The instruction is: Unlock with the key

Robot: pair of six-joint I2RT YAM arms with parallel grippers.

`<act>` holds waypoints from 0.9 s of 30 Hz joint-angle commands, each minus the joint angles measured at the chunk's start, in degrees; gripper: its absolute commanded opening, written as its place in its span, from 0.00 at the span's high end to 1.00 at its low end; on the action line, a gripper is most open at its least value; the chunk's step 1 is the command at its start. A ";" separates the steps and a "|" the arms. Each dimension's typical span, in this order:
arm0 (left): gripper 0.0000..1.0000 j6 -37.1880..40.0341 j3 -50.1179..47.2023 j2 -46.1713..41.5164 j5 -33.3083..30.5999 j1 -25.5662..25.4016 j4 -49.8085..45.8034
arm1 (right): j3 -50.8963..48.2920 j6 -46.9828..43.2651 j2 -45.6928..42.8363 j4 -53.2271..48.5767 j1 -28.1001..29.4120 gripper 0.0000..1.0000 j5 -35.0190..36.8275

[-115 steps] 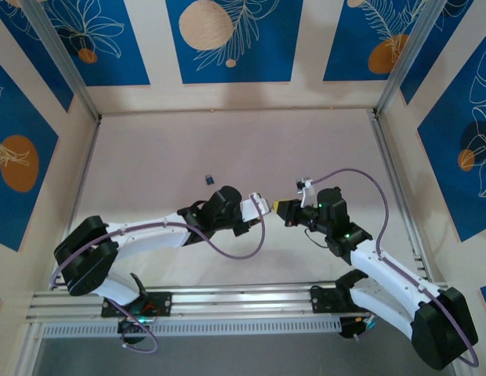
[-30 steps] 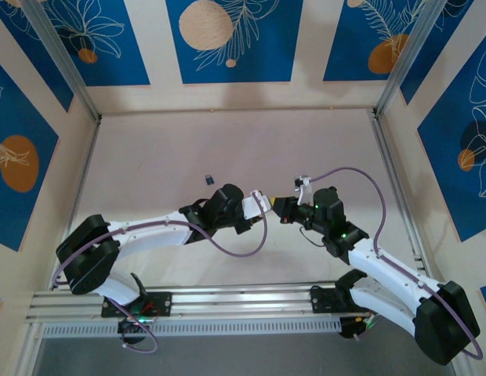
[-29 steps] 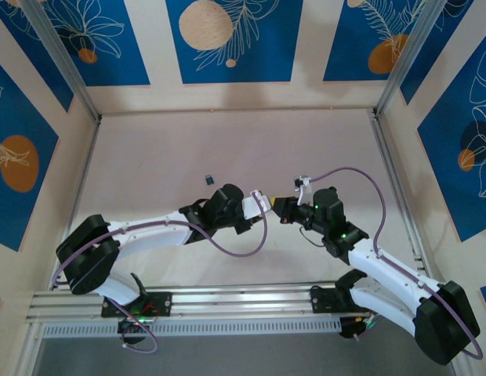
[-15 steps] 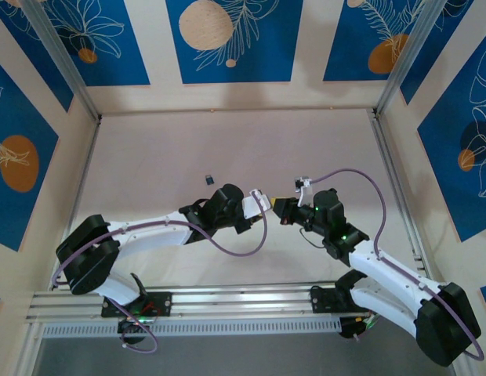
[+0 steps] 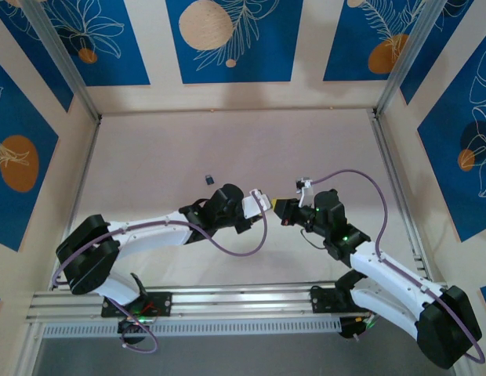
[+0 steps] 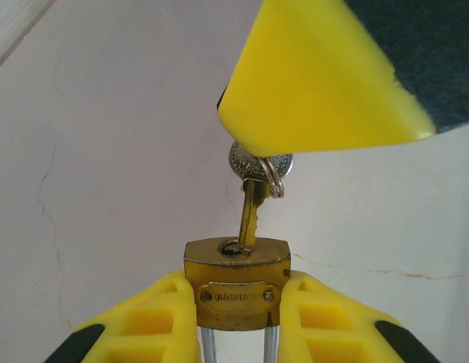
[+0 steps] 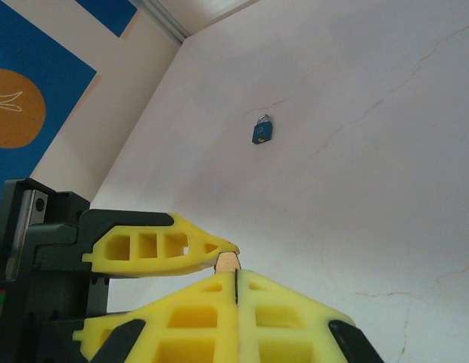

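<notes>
Left gripper (image 6: 236,286) first: its yellow fingers (image 6: 163,318) are set narrow and clamped on either side of a brass padlock (image 6: 236,293). The lock's body is pinched between them, keyhole face turned away from the wrist. Its two silver shackle legs (image 6: 208,346) run back between the fingers.

Now the keyhole: the key (image 6: 252,212) is in it. The tip of the blade sits in the slot on the lock's end face, with most of the blade showing outside, tilted a little off straight. A small metal ring (image 6: 274,178) hangs at the key's round head.

Right gripper (image 7: 236,274) next: its jaws are pressed fully together, pinching the key's head, and a sliver of tan metal (image 7: 228,262) pokes out at the fingertips. From the left wrist, one of its yellow fingers (image 6: 310,76) comes in from the top and covers the upper part of the key's head.

From above, the two grippers meet nose to nose over the middle of the table (image 5: 188,141), left (image 5: 261,201) and right (image 5: 282,208) just beside each other, with both arms reaching inward from the near edge.

Further out, a small teal padlock (image 7: 262,132) lies flat on the table well apart from the grippers, beyond the left arm.
</notes>
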 commanded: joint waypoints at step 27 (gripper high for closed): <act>0.86 -1.71 1.52 -0.59 2.95 -0.64 5.51 | 1.05 -1.45 9.57 5.33 2.16 1.00 -6.34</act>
